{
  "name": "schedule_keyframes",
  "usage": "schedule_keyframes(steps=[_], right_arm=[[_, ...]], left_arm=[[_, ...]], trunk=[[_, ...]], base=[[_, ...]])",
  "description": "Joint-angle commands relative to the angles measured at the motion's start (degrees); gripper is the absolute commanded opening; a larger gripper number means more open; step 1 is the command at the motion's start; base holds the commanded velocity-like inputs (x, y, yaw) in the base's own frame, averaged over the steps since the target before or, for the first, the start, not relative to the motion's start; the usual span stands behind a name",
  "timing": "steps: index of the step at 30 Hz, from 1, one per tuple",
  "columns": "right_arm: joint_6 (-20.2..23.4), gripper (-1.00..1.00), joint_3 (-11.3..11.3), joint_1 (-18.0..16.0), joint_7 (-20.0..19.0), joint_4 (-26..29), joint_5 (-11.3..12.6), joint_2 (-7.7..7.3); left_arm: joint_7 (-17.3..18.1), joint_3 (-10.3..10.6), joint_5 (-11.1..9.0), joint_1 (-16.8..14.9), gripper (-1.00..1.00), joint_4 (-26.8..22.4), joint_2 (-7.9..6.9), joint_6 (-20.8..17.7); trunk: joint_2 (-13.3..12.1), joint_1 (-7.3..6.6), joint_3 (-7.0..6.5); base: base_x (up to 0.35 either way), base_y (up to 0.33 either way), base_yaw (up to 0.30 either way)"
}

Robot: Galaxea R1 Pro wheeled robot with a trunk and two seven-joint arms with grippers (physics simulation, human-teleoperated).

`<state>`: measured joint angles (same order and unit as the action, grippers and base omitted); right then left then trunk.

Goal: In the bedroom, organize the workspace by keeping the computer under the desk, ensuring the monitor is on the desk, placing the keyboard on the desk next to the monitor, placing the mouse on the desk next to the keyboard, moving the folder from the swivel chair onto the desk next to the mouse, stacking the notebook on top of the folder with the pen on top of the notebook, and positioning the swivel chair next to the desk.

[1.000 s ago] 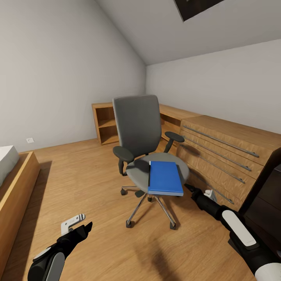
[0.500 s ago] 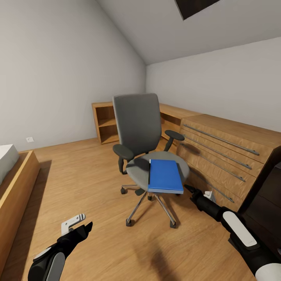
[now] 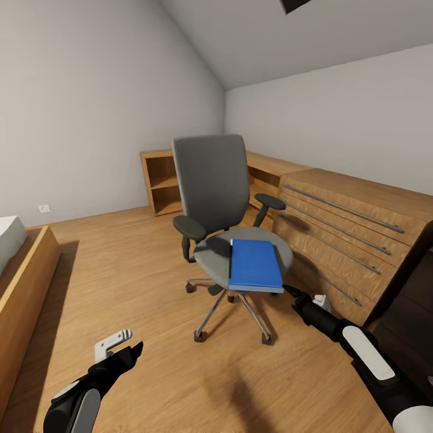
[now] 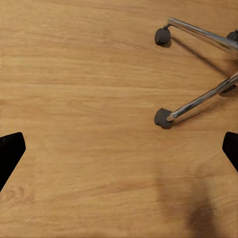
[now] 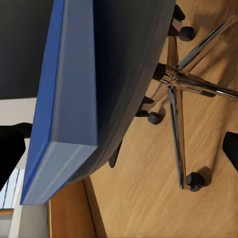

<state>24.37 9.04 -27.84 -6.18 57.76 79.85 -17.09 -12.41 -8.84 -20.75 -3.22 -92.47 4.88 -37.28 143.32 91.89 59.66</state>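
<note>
From the head camera, the swivel chair [image 3: 225, 228] stands on the plank floor [image 3: 138, 264] of the bedroom, its tall grey back toward the corner shelf [image 3: 161, 183] and a long wooden chest of drawers [image 3: 349, 234] just beside it on the right. The blue folder [image 3: 256, 265] lies flat on the front right part of the seat, one corner hanging over the seat's edge. The right gripper [image 3: 291, 293] reaches in low from the right, its tip just below and beside that overhanging corner — whether it touches cannot be told from here. The left gripper [image 3: 118, 347] hangs low over bare floor, well apart from the chair, with a wood-framed bed [image 3: 24, 282] at the far left edge. In the left wrist camera, two dark fingertips [image 4: 11, 151] sit at opposite edges of the picture, spread wide with nothing between them; beyond lie floorboards and two chrome legs of the chair base [image 4: 198, 101] on black castors. In the right wrist camera, the folder [image 5: 64, 99] looms close, seen edge-on on top of the grey seat, with the chair's star base [image 5: 178, 84] behind. The right fingertips [image 5: 10, 148] are also spread to the picture's edges, released and gripping nothing — the folder's near corner lies between them, not clasped.
</note>
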Motion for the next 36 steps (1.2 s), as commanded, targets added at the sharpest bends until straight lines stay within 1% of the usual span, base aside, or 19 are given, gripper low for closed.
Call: schedule_keyframes(steps=[1, 5, 11, 14, 16, 22, 29, 36], right_arm=[[0.06, 1.00, 0.10, -0.03, -0.12, -0.02, 0.21, -0.05], [0.06, 1.00, 0.17, -0.04, -0.14, -0.02, 0.18, 0.18], [0.06, 1.00, 0.26, -0.05, -0.23, 0.02, 0.14, 0.98], [0.39, 1.00, 0.28, -0.03, -1.78, 0.06, 0.13, 1.26], [0.77, 1.00, 0.28, -0.03, -2.91, 0.06, 0.10, 1.31], [1.15, 1.00, 0.28, -0.05, -4.39, 0.07, -0.02, 1.29], [1.20, 1.00, 0.28, -0.07, -4.63, 0.07, -0.05, 1.27], [1.21, 1.00, 0.23, -0.06, -4.65, 0.07, -0.05, 1.27]], left_arm=[[-0.42, -0.05, -0.61, -0.03, 1.00, -0.08, 0.04, -0.27], [-0.33, -0.01, -0.64, -0.03, 1.00, 0.11, 0.02, -0.32], [-0.26, -0.10, -0.55, -0.03, 1.00, 0.34, -0.18, -0.33], [-0.25, -0.12, -0.53, -0.03, 1.00, 0.42, -0.21, -0.34], [-0.25, -0.13, -0.53, -0.03, 1.00, 0.43, -0.22, -0.34], [-0.24, -0.13, -0.52, -0.03, 1.00, 0.45, -0.22, -0.26], [-0.21, -0.13, -0.52, -0.03, 1.00, 0.45, -0.23, -0.25], [-0.16, -0.13, -0.52, -0.03, 1.00, 0.45, -0.23, -0.23]], trunk=[[0.02, -0.01, 0.05], [0.02, -0.01, 0.05], [0.02, -0.01, 0.05], [0.02, -0.01, 0.05], [0.02, -0.01, 0.05], [0.02, -0.01, 0.05], [0.02, -0.01, 0.05], [0.02, -0.01, 0.05]], base=[[0.000, 0.000, 0.000], [0.000, 0.000, 0.000], [0.000, 0.000, 0.000], [0.000, 0.000, 0.000], [0.000, 0.000, 0.000], [0.000, 0.000, 0.000], [0.016, 0.000, 0.000], [0.125, 0.000, 0.000]])
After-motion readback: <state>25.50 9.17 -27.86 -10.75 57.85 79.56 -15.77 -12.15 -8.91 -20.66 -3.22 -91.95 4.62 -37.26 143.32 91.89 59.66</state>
